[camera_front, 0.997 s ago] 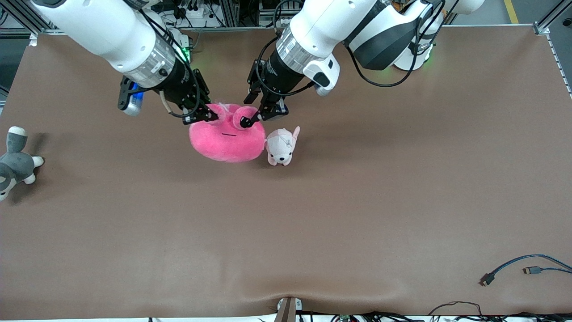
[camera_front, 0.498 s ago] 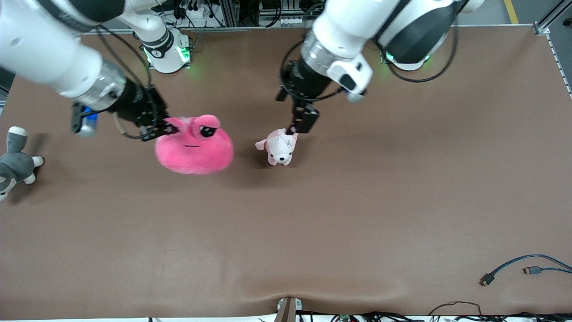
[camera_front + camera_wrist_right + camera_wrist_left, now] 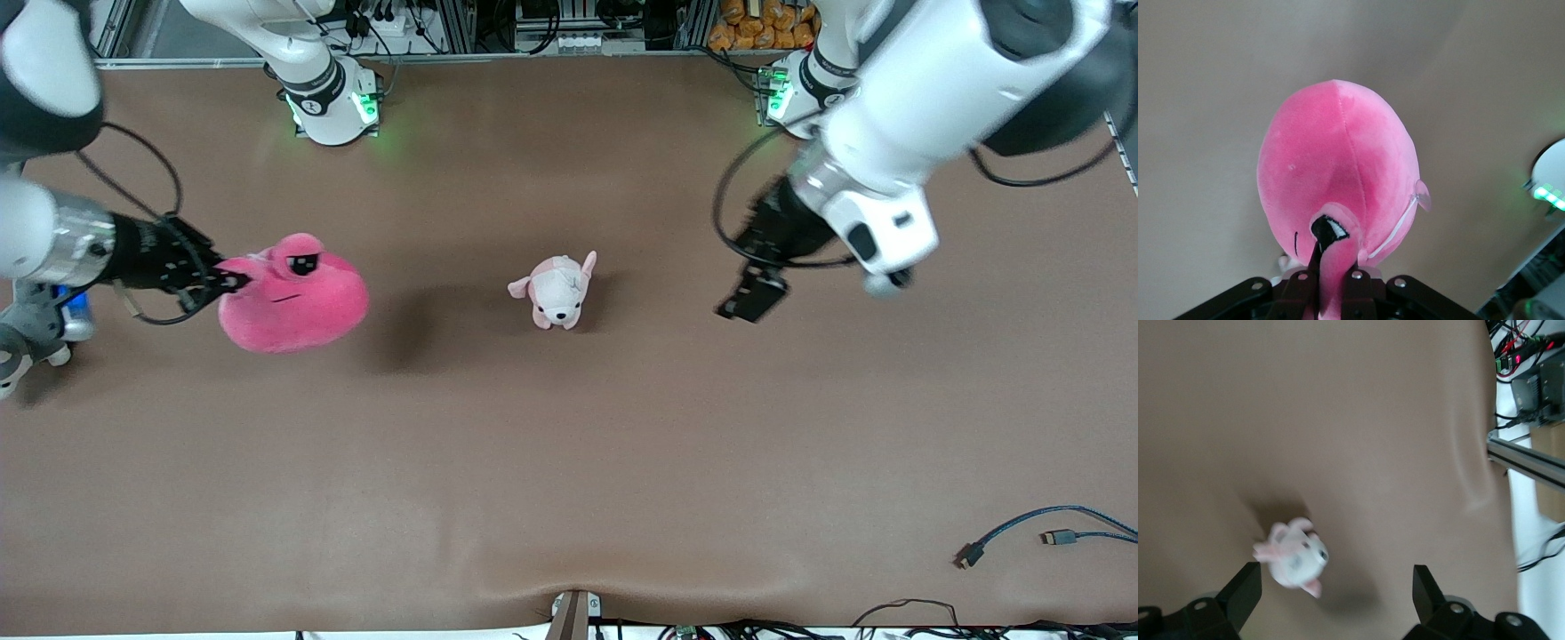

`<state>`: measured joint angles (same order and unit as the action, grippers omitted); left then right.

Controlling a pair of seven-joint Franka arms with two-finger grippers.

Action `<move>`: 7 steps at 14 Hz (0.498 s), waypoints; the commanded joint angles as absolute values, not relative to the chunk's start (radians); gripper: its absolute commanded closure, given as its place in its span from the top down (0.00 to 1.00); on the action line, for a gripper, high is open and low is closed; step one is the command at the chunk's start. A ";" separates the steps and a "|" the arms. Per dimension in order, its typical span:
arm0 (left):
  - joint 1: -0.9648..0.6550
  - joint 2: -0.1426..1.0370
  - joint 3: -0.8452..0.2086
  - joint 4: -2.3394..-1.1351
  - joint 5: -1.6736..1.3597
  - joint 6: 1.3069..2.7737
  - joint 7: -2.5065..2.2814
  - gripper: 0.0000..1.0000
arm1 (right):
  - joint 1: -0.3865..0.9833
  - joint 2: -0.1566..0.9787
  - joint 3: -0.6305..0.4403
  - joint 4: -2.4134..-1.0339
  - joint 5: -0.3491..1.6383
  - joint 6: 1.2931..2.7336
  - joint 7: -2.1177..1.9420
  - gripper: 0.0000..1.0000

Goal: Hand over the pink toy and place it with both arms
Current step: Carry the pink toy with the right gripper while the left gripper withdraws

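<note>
The pink toy hangs above the table near the right arm's end, its shadow on the cloth beside it. My right gripper is shut on the plush flap by one of its bulging eyes. In the right wrist view the pink toy fills the middle, with a fold of it pinched in the right gripper. My left gripper hangs open and empty over the table toward the left arm's end. In its own view the left gripper stands wide apart with the puppy plush on the cloth below showing between the fingers.
A small pale pink-and-white puppy plush lies mid-table, also seen as the puppy plush in the left wrist view. A grey-and-white plush animal lies partly under the right arm. Loose cables lie near the front edge.
The left gripper opened, let go of the pink toy's eye and pulled away toward the left arm's end. The right arm carried the toy toward its own end.
</note>
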<state>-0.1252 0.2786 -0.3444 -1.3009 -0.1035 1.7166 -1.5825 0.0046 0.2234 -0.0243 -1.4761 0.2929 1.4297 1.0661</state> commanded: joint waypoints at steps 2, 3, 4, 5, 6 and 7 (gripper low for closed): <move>-0.055 0.270 -0.354 -1.316 -0.074 1.651 -1.239 1.00 | -0.151 0.323 -0.005 -1.463 0.293 1.391 0.898 0.00; -0.052 0.270 -0.350 -1.331 -0.066 1.643 -1.180 1.00 | -0.185 0.348 -0.005 -1.463 0.296 1.390 0.850 0.00; -0.038 0.273 -0.353 -1.336 -0.026 1.634 -1.122 1.00 | -0.213 0.369 -0.005 -1.463 0.296 1.385 0.794 0.00; -0.034 0.275 -0.354 -1.335 0.018 1.619 -1.051 1.00 | -0.236 0.388 -0.005 -1.463 0.296 1.382 0.767 0.00; -0.032 0.275 -0.353 -1.335 0.058 1.599 -0.966 1.00 | -0.254 0.406 -0.005 -1.463 0.302 1.381 0.758 0.00; -0.028 0.270 -0.351 -1.335 0.096 1.565 -0.875 1.00 | -0.271 0.422 -0.003 -1.463 0.304 1.384 0.759 0.00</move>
<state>-0.0410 0.2849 -0.3436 -1.3293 0.0278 1.6154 -1.0134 -0.2334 0.3970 -0.0252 -1.4842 0.2941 1.4040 0.7724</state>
